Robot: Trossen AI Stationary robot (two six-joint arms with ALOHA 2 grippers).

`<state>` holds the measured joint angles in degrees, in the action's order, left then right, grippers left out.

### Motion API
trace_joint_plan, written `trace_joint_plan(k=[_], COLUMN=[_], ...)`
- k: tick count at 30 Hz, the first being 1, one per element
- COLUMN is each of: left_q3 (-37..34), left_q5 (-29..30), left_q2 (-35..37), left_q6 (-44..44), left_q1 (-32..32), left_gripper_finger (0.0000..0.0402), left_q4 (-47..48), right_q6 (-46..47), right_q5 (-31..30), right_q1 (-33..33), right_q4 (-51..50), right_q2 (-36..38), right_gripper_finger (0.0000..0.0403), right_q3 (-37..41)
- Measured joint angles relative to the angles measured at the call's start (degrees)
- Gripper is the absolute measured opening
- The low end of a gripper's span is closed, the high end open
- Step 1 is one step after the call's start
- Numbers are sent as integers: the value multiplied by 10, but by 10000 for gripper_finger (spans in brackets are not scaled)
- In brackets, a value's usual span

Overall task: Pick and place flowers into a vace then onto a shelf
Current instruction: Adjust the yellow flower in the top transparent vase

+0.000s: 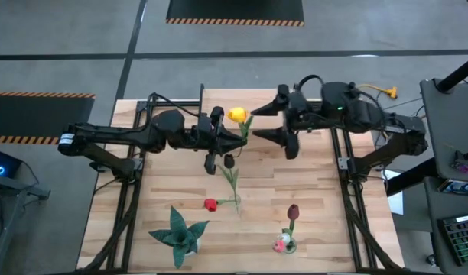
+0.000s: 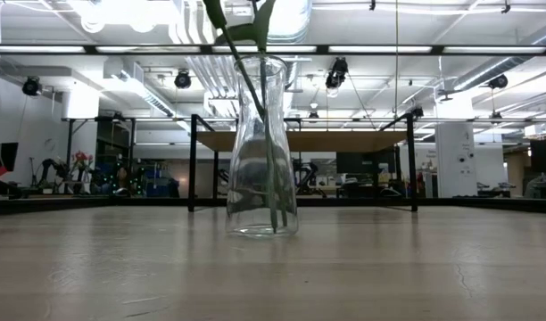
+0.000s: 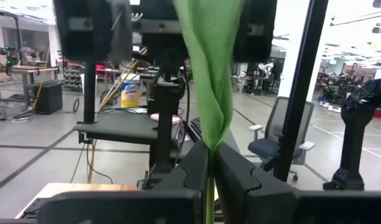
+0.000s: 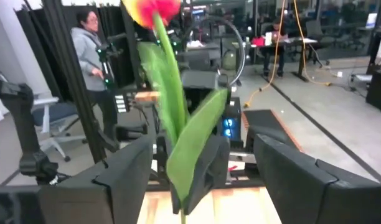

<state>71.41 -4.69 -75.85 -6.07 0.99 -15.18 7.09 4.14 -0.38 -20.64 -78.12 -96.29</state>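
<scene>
From above, the left gripper (image 1: 235,137) was clamped on the yellow tulip (image 1: 237,114) over the far middle of the surface (image 1: 318,214), the right gripper (image 1: 272,122) spread wide beside it, holding nothing. Other flowers (image 1: 219,202) lay nearer.

At table height, a stem stood in the glass vase (image 2: 262,147), the shelf (image 2: 301,141) behind.

The left wrist showed fingers (image 3: 237,177) pinching the green stem (image 3: 209,81).

The right wrist showed open fingers (image 4: 125,171) flanking the tulip.

Overhead, table-level, two wrist views

Left pincer (image 1: 232,137) pinched closed mid-table — right pincer (image 1: 274,122) spread wide, facing it.
</scene>
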Motion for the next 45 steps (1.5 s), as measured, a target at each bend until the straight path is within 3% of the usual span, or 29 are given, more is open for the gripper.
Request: trace_joint_plan(k=[5, 13, 19, 36, 40, 45], left_q3=[0, -1, -1, -1, -1, -2], left_q5=[6, 7, 6, 6, 5, 3], left_q2=[0, 1, 0, 0, 0, 5], left_q6=[0, 9, 10, 10, 10, -8], left_q1=[-4, -11, -11, -11, -11, -11], left_gripper_finger=[3, 3, 3, 10, 43, 123], left_q4=[-2, -4, 2, 0, 1, 4], right_q6=[-2, 11, 5, 7, 8, 0], right_q5=[7, 8, -30, -27, -28, -27], right_q1=[1, 1, -2, -2, -2, -2], right_q4=[-4, 28, 37, 59, 59, 49], right_q2=[17, -26, -36, -39, -39, -27], right_gripper_finger=[277, 287, 270, 102, 53, 13], right_q3=[0, 0, 0, 0, 0, 0])
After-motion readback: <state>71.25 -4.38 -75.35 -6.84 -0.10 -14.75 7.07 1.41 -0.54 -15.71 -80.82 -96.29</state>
